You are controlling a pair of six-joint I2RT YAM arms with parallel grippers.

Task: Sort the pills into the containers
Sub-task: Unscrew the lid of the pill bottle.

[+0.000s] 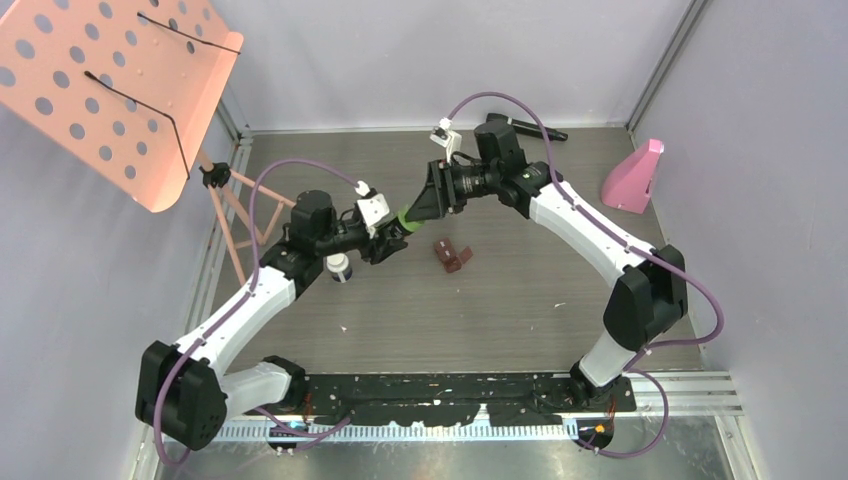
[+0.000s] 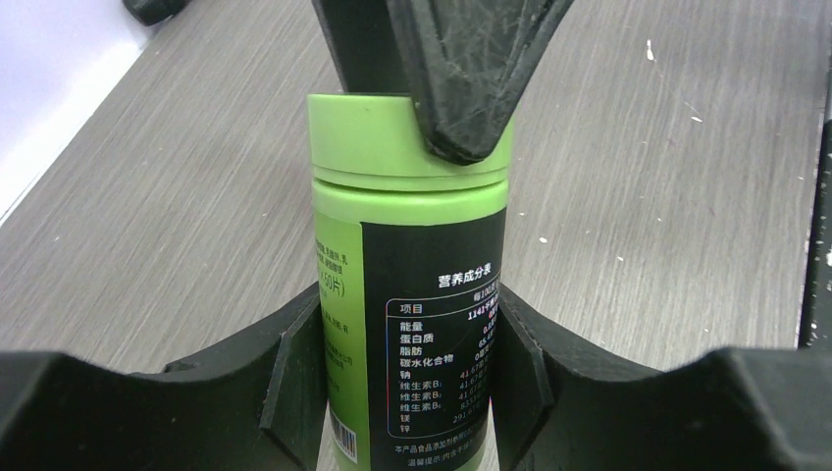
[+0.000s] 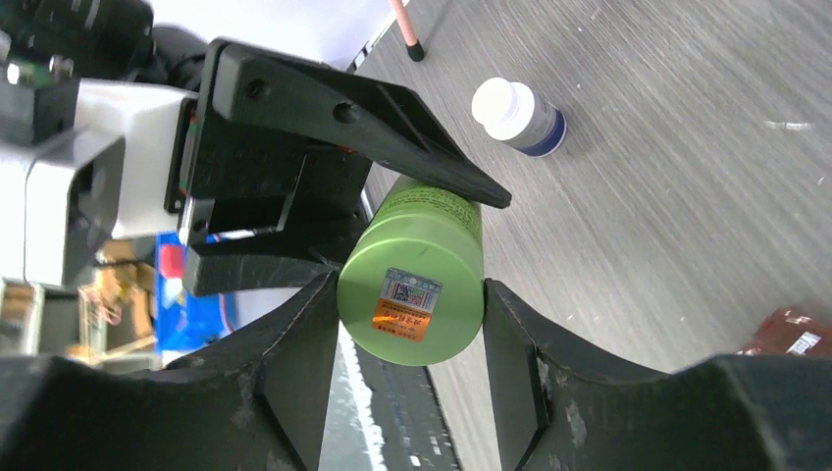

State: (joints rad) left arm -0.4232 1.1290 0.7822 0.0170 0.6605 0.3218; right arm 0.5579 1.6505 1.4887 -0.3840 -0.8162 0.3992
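**Top view.** Note that the left gripper carries the green bottle off the table, cap end turned toward the right gripper. This puts the cap within the second arm's reach. The white bottle stands near the green bottle on the left-arm side. The brown case lies near it on the right-arm side.

**Left wrist view.** Confirm that the left gripper, partly open, is clamped on the labelled body of the green bottle. This grip leaves the cap exposed.

**Right wrist view.** The right gripper, partly open, brackets the cap of the green bottle, with the pads appearing to rest against both sides. Treat this as preparation for unscrewing. No pills are visible.
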